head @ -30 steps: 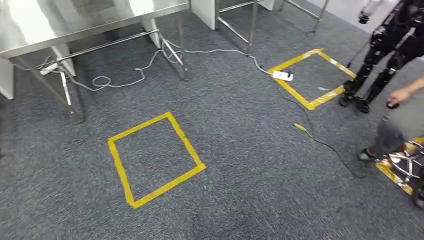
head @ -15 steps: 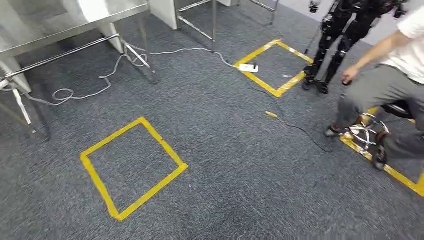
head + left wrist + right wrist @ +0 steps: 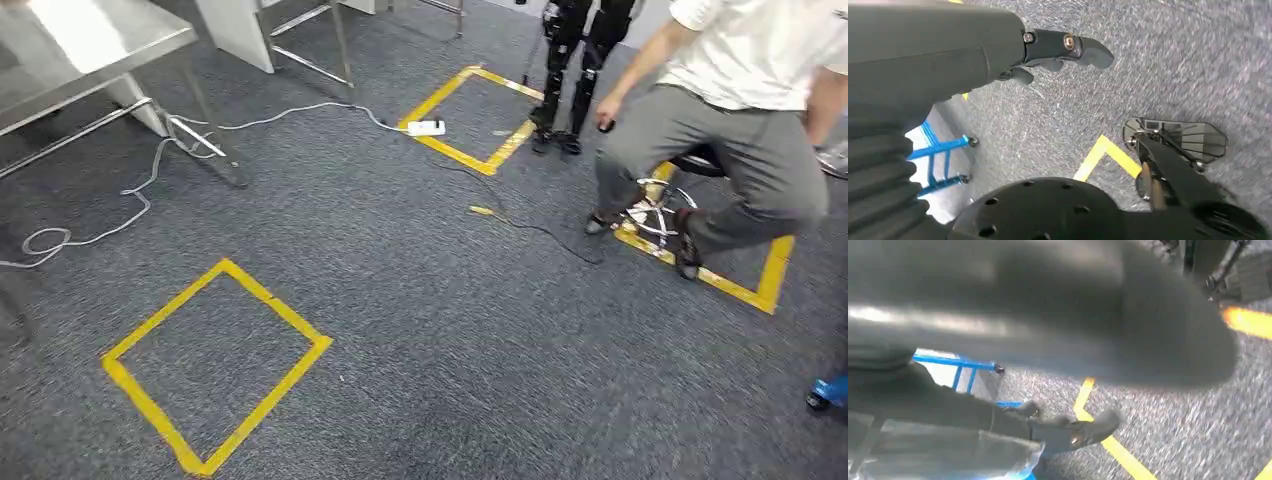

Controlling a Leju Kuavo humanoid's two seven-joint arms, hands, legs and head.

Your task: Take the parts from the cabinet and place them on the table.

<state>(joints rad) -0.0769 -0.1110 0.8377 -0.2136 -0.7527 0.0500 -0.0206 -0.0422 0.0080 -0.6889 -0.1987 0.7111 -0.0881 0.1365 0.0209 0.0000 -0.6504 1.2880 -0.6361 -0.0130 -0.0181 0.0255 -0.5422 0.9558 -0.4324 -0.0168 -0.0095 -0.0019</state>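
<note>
In the left wrist view my left hand (image 3: 1048,50) hangs over the grey carpet with its fingers (image 3: 1088,50) stretched out and nothing in them. My right hand (image 3: 1048,427) hangs over the carpet too, blurred, with nothing in its fingers (image 3: 1083,430). The steel table (image 3: 90,40) stands at the far left of the head view. A blue frame (image 3: 958,362) stands behind the right hand.
A person (image 3: 740,110) sits on a stool (image 3: 660,200) at the right, beside another robot's legs (image 3: 575,70). Yellow tape squares (image 3: 215,370) (image 3: 470,110) mark the carpet. Cables (image 3: 150,190) and a white power strip (image 3: 426,128) lie near the table legs. A blue foot (image 3: 830,390) is at far right.
The whole head view has swung to the right: the table and tape squares slid left, and the seated person came well into the picture.
</note>
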